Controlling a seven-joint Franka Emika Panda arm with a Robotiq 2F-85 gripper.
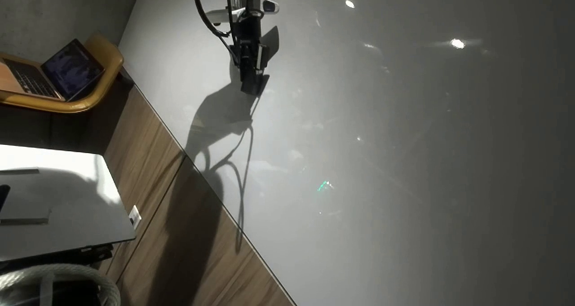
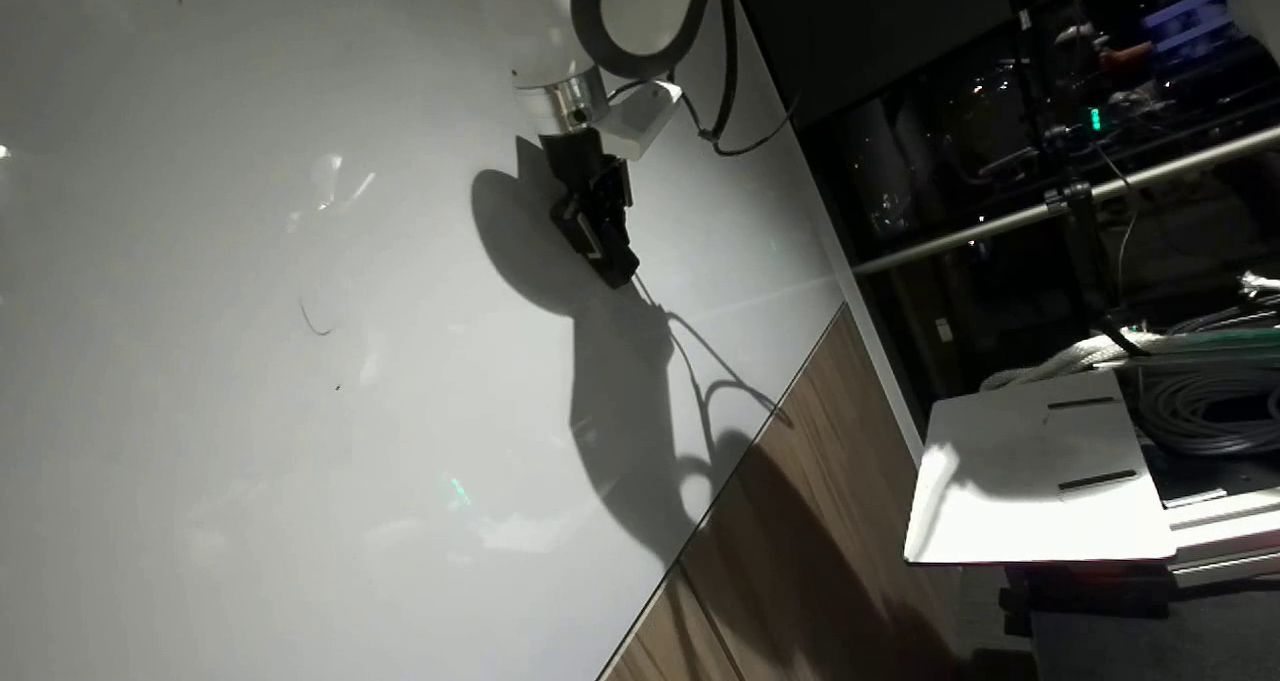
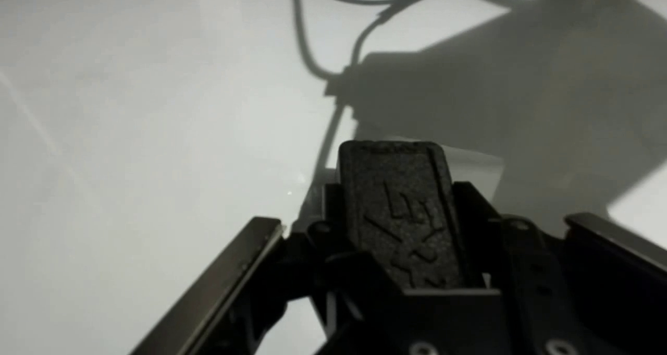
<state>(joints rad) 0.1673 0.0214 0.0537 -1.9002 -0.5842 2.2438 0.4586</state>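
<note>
This is probably a robotics lab in an office-like room, though the dim light leaves some doubt. A robot arm point(image 2: 572, 99) reaches over a glossy white board point(image 1: 404, 162), and wood panels point(image 1: 242, 279) with a white socket point(image 1: 134, 216) border it, a tidy office finish. A laptop point(image 1: 72, 70) sits open on a yellow chair point(image 1: 106, 50). In an exterior view, a metal bar point(image 2: 960, 236), a black stand point(image 2: 1085, 236) and coiled cable point(image 2: 1175, 426) crowd the dark side, as in a lab.

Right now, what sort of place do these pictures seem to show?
Probably a robotics lab or office workspace: a robot arm, an open laptop on what looks like a yellow chair, and coiled cable nearby.
</note>
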